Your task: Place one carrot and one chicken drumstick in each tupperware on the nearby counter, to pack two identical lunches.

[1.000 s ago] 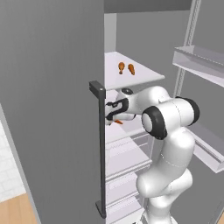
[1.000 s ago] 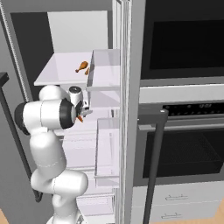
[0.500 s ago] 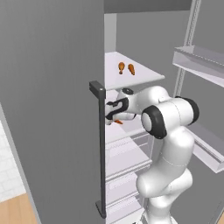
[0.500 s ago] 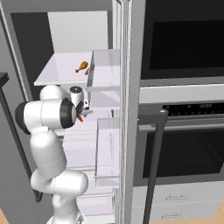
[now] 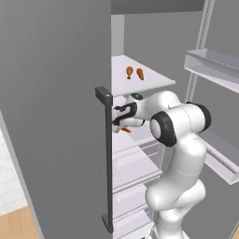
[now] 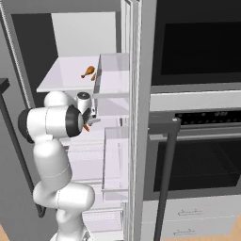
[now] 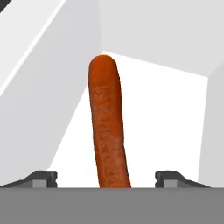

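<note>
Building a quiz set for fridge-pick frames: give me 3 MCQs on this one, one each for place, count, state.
1. Where do the chicken drumsticks lie?
A. on the upper fridge shelf
B. in a door bin
C. on the floor

2. How many drumsticks show on that shelf in the left base view?
A. one
B. two
C. four

3. How does the gripper stand to the carrot?
A. shut with nothing near
B. carrying it outside the fridge
C. fingers apart, one on each side of the carrot, not clamped

Key: 1 A, both base views show them on the top white shelf. 2 B, two orange-brown pieces lie side by side. 3 C, in the hand view the fingertips stand clear of the carrot on either side.
</note>
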You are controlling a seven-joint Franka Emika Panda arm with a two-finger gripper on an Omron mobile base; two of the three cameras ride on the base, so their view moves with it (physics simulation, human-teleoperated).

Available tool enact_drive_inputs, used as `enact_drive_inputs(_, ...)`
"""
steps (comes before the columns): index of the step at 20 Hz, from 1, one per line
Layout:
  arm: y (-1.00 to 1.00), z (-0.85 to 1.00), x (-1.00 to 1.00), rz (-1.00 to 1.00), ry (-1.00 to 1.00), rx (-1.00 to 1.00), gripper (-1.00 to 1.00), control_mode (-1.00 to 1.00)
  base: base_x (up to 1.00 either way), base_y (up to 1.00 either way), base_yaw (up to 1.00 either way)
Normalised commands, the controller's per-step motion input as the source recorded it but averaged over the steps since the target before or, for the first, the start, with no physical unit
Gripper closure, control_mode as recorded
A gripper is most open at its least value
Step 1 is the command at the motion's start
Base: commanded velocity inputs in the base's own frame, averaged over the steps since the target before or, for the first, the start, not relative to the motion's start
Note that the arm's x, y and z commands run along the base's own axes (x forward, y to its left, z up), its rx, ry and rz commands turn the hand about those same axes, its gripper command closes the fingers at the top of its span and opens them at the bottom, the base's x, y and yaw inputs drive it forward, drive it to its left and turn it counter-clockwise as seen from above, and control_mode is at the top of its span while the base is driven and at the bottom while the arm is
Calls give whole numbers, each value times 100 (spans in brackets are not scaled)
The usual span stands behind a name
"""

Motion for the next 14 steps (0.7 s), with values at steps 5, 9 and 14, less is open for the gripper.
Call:
enact_drive_inputs(5, 0, -21, 0, 1, 1, 5, 100, -100, 0, 0, 0)
enact_drive_inputs(9, 0, -3, -3, 0, 0, 2, 100, -100, 0, 0, 0)
enact_drive_inputs(14, -1, 0, -50, 0, -7, 0, 100, -100, 0, 0, 0)
